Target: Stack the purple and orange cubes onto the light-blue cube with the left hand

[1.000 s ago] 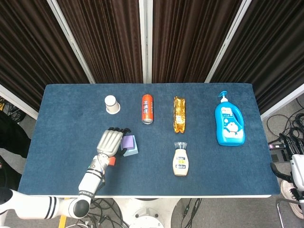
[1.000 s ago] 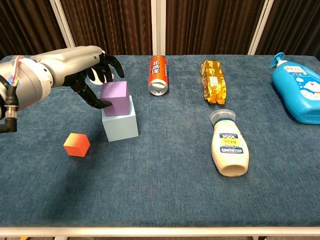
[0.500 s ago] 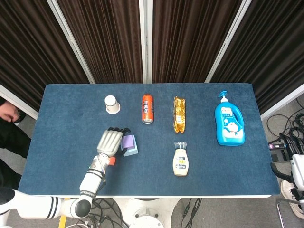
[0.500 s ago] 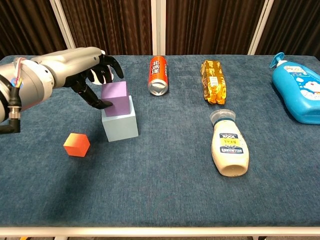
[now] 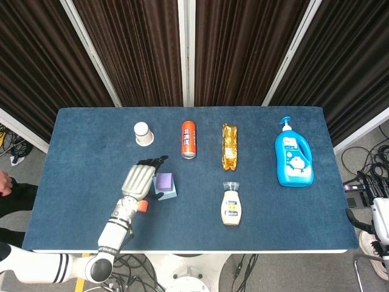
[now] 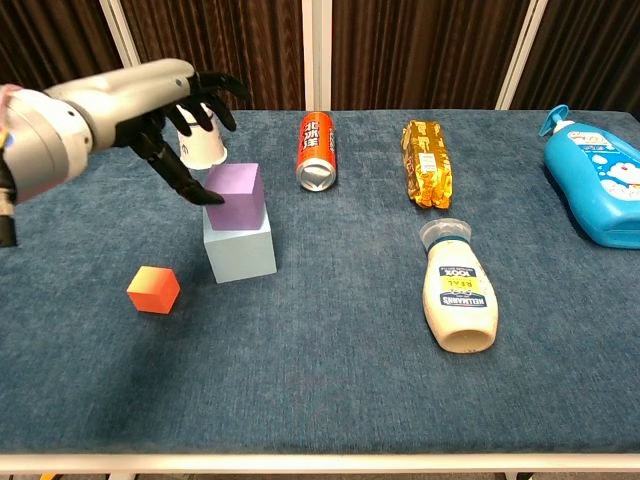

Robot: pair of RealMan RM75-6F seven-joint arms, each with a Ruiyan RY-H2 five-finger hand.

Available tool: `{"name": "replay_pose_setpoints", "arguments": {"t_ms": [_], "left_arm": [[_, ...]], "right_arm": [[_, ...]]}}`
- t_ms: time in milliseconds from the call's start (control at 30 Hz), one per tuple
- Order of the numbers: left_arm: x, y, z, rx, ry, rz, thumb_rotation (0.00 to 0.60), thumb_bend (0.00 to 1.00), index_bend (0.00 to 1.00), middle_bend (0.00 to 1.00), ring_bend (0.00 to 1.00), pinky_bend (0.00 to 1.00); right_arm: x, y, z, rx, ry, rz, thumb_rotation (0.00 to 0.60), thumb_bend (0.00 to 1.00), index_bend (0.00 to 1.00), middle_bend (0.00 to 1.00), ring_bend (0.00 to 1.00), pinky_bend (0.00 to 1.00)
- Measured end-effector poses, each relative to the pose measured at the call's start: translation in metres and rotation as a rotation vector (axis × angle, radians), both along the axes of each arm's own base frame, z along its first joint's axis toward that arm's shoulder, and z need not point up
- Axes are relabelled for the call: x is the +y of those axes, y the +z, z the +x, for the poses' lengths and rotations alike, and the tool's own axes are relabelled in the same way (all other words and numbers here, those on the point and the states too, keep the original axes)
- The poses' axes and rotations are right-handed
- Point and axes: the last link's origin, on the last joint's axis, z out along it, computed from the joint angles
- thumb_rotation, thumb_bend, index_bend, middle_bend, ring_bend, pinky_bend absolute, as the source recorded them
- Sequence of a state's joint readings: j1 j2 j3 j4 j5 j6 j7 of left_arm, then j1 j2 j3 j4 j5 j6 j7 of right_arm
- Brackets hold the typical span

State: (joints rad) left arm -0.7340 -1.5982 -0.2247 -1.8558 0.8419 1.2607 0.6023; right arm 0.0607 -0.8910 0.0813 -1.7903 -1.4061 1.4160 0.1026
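Blue Doraemon-printed pump bottle [image 5: 293, 158]

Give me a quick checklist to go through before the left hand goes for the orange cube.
1. purple cube seated on light-blue cube: ok, though it sits toward the rear left.
2. left hand lets go of the purple cube: ok, fingers spread, holding nothing.
3. orange cube free on the table, apart from the stack: ok.
4. Room on top of the purple cube: ok.
5. paper cup close behind the hand: not ok, mind it.
6. Right hand out of the way: ok, off at the far right.
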Motion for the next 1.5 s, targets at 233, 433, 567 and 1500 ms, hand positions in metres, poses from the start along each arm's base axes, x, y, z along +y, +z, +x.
{"name": "replay_pose_setpoints", "arguments": {"t_ms": [233,433,567,1500], "left_arm": [[-0.011,0.03,-0.032,0.026,0.068,0.055,0.6,0.07,0.18,0.36,0.25,0.25],[-0.04,0.055,-0.084,0.082,0.156,0.061,0.6,0.08,0.18,0.42,0.27,0.27],[-0.058,0.057,-0.104,0.079,0.177,0.038,0.6,0.09,0.19,0.45,0.29,0.28],[-0.055,-0.036,-0.124,0.04,-0.066,-0.051,0.6,0.2,0.19,0.46,0.29,0.29]], "right_arm": [[0.0,0.001,-0.001,-0.002,-0.003,0.0,0.6,0.23,0.04,0.11,0.0,0.0],[-0.001,-0.001,-0.001,0.004,-0.005,0.004,0.6,0.23,0.04,0.11,0.0,0.0],[-0.001,-0.002,0.0,0.009,-0.005,0.006,0.6,0.23,0.04,0.11,0.0,0.0],[-0.003,-0.004,-0.002,0.011,-0.017,0.013,0.6,0.23,0.04,0.11,0.0,0.0]]}}
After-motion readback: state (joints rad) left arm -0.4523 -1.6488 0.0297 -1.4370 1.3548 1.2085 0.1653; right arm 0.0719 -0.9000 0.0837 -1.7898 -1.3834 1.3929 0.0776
